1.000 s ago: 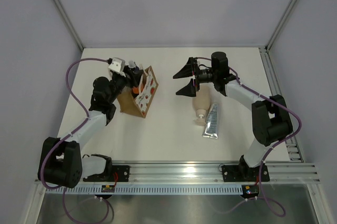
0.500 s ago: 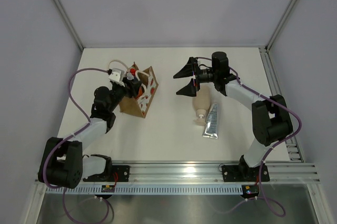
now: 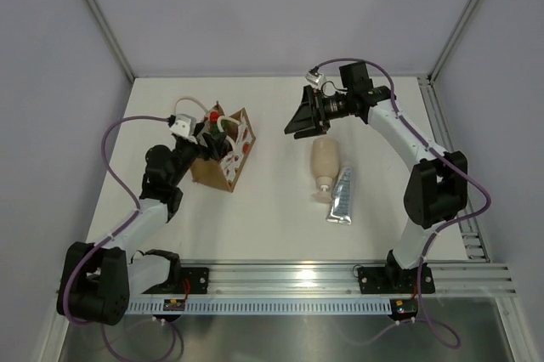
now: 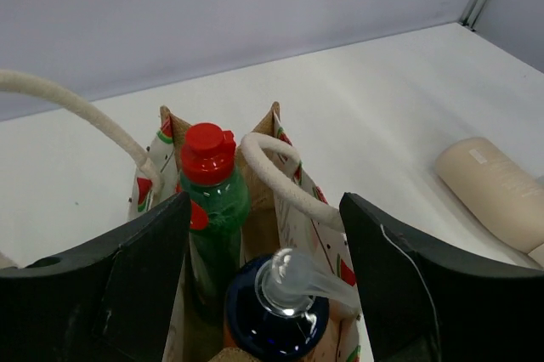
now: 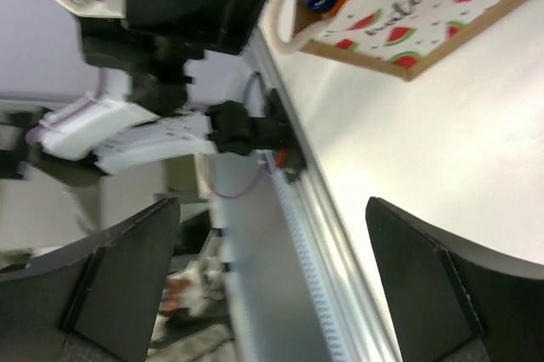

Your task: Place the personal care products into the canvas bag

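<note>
The canvas bag stands left of centre, white panels with red watermelon marks. In the left wrist view the green bottle with red cap and the orange bottle, seen from above as a dark blue top with a clear pump, stand inside the bag. My left gripper is open just above the bag's left end, its jaws either side of the bottle tops. The beige bottle and the silver-grey tube lie on the table at centre right. My right gripper is open and empty, raised behind the beige bottle.
The right wrist view looks sideways across the table: bag, left arm and the near rail. The beige bottle also shows in the left wrist view. The table is walled at the back and sides.
My left gripper has come down a little over the bag's top, open, leaving the orange bottle inside. My right gripper has turned almost in place, still behind the beige bottle.
</note>
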